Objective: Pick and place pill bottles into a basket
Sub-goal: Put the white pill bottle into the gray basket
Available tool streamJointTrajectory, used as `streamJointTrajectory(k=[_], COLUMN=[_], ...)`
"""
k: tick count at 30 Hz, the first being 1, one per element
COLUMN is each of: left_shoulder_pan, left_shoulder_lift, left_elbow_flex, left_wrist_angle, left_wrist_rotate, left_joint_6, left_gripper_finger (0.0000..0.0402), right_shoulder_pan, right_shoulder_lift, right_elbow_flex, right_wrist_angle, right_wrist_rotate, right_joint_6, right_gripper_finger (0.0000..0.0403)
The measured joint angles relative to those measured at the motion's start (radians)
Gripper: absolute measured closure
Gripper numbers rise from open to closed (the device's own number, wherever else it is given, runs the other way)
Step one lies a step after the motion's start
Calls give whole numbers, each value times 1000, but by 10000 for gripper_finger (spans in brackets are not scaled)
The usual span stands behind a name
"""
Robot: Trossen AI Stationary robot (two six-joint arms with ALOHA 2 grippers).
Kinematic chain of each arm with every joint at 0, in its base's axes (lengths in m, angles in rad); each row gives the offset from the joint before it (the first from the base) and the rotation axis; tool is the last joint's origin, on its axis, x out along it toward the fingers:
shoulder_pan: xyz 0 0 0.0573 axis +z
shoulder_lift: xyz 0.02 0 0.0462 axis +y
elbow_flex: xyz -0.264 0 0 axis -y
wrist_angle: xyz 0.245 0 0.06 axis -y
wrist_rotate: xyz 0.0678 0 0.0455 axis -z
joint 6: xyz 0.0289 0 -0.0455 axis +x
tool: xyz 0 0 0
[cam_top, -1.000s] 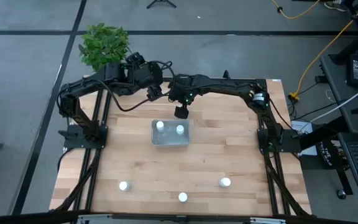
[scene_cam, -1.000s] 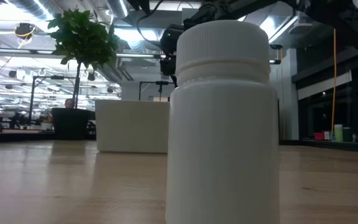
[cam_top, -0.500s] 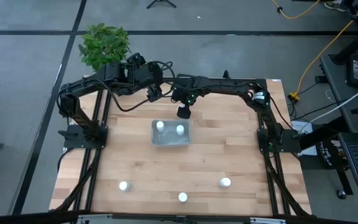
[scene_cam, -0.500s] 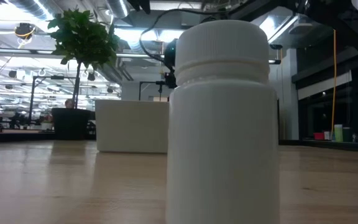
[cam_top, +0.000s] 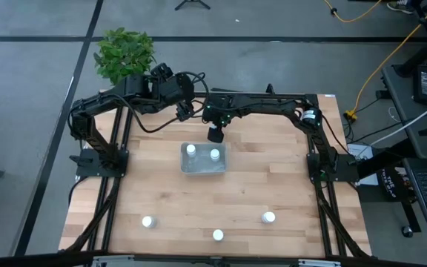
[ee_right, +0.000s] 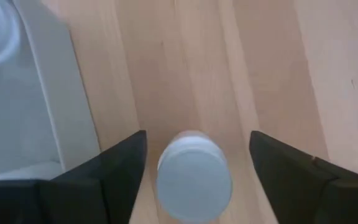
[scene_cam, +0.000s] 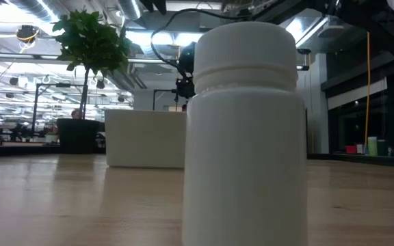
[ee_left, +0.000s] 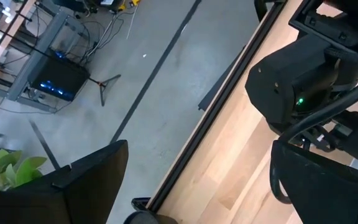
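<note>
Wooden table (cam_top: 273, 178): basket (cam_top: 203, 167), loose bottles (cam_top: 218, 235)

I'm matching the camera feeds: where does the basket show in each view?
High view: basket, mid-table toward the far edge.
Low view: basket, pale box left of the near pill bottle.
Left wrist view: small piece of basket, at the right edge.
Right wrist view: basket wall, at one edge.
Shared landmark: right gripper beside it.
</note>
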Motion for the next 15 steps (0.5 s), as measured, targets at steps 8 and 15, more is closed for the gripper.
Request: streamJointTrajectory(k=[8, 15], left_shoulder_pan=[-20, -20], left_shoulder_lift=[0, 0], left_elbow_flex=[0, 0], left_wrist_angle=[0, 0], left_wrist_rotate=[-3, -7], left_joint_6=[-10, -20], left_gripper_finger=[11, 11], right_shoulder_pan=[0, 3], right_shoulder_lift=[0, -1], right_elbow_flex=[0, 3], right_wrist_angle=[-45, -52], right_wrist_rotate=[-19, -22], right_joint_6=[-6, 0], right_gripper_finger=[228, 249])
